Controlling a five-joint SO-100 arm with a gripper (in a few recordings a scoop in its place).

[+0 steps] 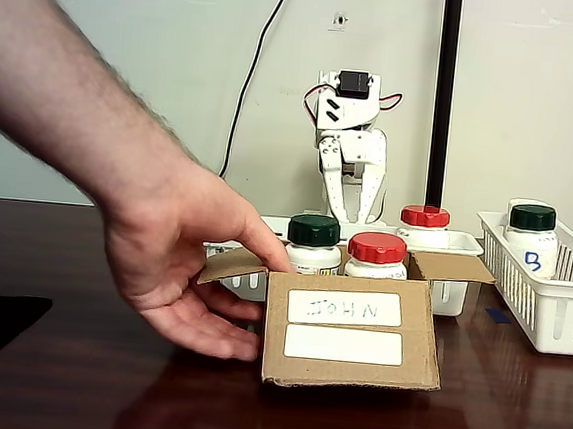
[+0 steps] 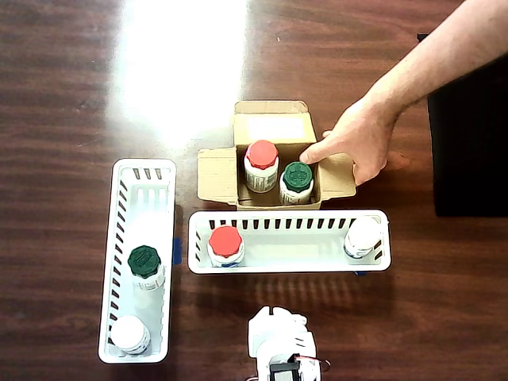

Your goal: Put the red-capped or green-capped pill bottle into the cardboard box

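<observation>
- Robot hand (image 1: 350, 212) hangs behind the baskets at frame centre in the fixed view, white arm upright, fingers pointing down; we can't tell whether it's wide or narrow. In the overhead view the arm (image 2: 279, 344) sits at the bottom edge, apart from every bottle.
- Pill bottle (image 2: 261, 164) w/ red cap stands upright inside the cardboard box (image 2: 269, 111), left half of the box in the overhead view.
- Green-capped bottle (image 2: 297, 182) stands just beside it in the same box, to the lower right in the overhead view; in the fixed view we see the green cap left, red cap right.
- Box flaps are open; front shows two white labels, upper one w/ handwriting.
- Person's hand (image 2: 357, 139) reaches in from the upper right of the overhead view, fingers touching the box's right side & flap.
- Long white basket (image 2: 290, 219), just below the box in the overhead view, holds a red-capped bottle (image 2: 225, 244) at its left end & a white-capped one (image 2: 362, 236) at its right end.
- Second white basket (image 2: 141, 168), at left in the overhead view, holds a green-capped bottle (image 2: 145, 265) & a white-capped one (image 2: 130, 334).
- Dark wood table (image 2: 71, 95) carries it all.
</observation>
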